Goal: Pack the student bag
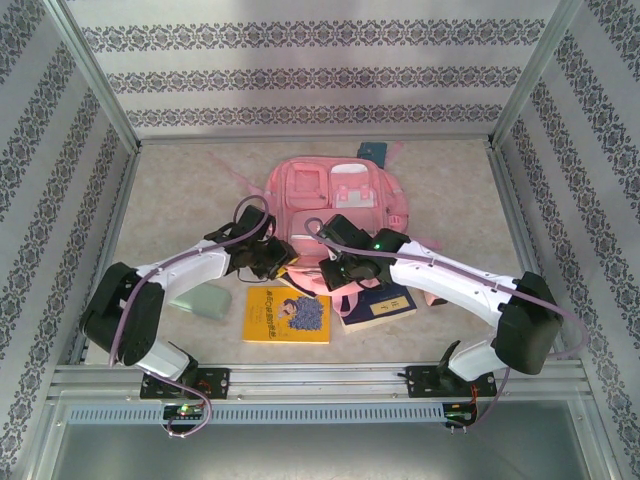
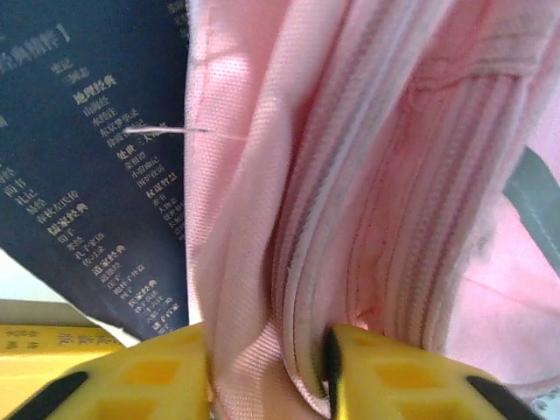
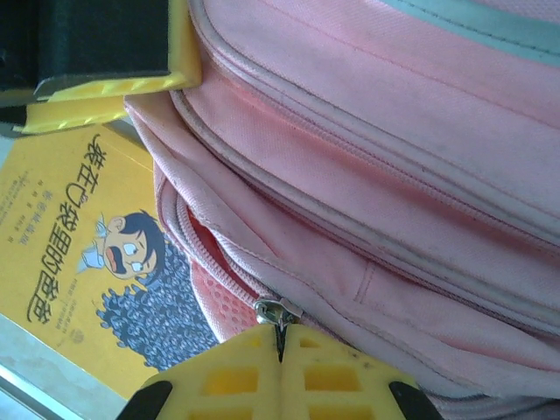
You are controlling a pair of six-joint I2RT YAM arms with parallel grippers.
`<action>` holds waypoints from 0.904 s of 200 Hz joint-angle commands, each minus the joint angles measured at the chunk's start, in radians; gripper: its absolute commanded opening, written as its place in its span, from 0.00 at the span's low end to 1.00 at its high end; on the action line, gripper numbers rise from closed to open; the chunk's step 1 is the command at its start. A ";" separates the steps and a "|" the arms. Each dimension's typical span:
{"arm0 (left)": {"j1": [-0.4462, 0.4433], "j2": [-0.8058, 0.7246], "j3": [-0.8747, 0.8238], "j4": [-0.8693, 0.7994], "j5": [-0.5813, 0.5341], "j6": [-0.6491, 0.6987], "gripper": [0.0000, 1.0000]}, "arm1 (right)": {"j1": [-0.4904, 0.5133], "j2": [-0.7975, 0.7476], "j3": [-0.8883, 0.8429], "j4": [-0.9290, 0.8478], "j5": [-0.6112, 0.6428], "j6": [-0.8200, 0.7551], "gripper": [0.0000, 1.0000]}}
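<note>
The student bag (image 1: 335,195), a pink backpack with white trim, lies flat in the middle of the table with its top edge toward the arms. At that near edge my left gripper (image 1: 275,262) is closing on a fold of the bag's pink fabric (image 2: 262,289), which fills the gap between the yellow fingers (image 2: 394,376). Just to its right, my right gripper (image 1: 335,268) is shut on the metal zipper pull (image 3: 278,311) of a bag pocket. Left of the pull the zip gapes, with pink mesh lining (image 3: 214,297) showing inside.
A yellow cartoon-cover book (image 1: 288,315) and a dark blue book (image 1: 380,303) lie in front of the bag, partly under it. A mint green object (image 1: 205,300) sits at the near left. A small teal pouch (image 1: 372,152) lies behind the bag. Metal rails frame the table.
</note>
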 commanded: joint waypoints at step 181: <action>0.013 0.002 0.102 -0.066 -0.082 0.041 0.00 | -0.026 -0.021 -0.121 -0.045 -0.022 -0.032 0.22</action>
